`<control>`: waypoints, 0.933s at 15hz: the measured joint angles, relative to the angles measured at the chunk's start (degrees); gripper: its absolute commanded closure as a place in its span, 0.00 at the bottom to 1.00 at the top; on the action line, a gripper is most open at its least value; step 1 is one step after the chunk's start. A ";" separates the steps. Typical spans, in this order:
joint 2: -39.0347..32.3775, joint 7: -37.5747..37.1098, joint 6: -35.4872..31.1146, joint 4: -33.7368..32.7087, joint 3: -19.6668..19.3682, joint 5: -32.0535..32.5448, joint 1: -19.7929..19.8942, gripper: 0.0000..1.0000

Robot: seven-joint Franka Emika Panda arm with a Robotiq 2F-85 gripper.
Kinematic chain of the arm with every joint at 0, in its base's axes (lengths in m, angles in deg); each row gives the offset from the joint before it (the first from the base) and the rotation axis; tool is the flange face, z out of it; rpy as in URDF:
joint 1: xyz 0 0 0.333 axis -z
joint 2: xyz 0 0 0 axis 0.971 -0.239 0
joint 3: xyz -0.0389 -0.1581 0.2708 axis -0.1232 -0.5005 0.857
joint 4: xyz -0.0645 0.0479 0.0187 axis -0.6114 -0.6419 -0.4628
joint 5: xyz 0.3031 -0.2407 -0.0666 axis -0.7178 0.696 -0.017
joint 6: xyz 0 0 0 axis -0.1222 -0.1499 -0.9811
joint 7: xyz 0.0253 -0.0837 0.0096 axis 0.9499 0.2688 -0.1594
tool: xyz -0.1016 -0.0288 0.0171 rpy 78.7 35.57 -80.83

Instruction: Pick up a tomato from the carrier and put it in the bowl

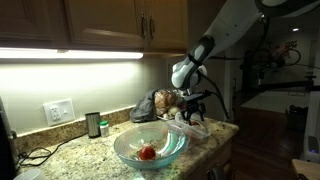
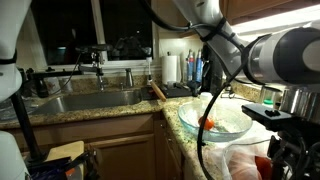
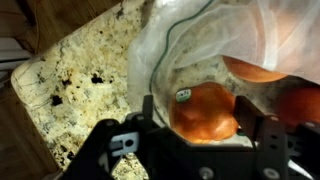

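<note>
A clear plastic carrier (image 3: 175, 40) lies on the granite counter and holds several orange-red tomatoes. In the wrist view my gripper (image 3: 207, 118) is over the carrier, its two fingers open above one tomato (image 3: 205, 110) that bears a small sticker. Two more tomatoes (image 3: 255, 68) lie just behind it. In an exterior view the gripper (image 1: 193, 110) is low over the carrier (image 1: 163, 103), just beyond the glass bowl (image 1: 128, 142). One tomato (image 1: 147, 153) lies in the bowl. The bowl (image 2: 235, 128) and its tomato (image 2: 208, 123) also show in both exterior views.
A sink with a faucet (image 2: 98, 68) and a paper towel roll (image 2: 172, 68) stand along the counter. A dark jar (image 1: 93, 124) and a wall outlet (image 1: 58, 111) are behind the bowl. The counter's edge (image 1: 225, 135) is close beside the carrier.
</note>
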 measured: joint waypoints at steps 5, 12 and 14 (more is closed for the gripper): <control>-0.68 0.79 -0.02 -0.19 0.00 0.00 0.32 0.00; -0.92 1.04 -0.13 -0.79 0.00 0.00 0.39 0.00; -1.26 1.16 -0.20 -1.36 -0.01 0.00 0.41 0.00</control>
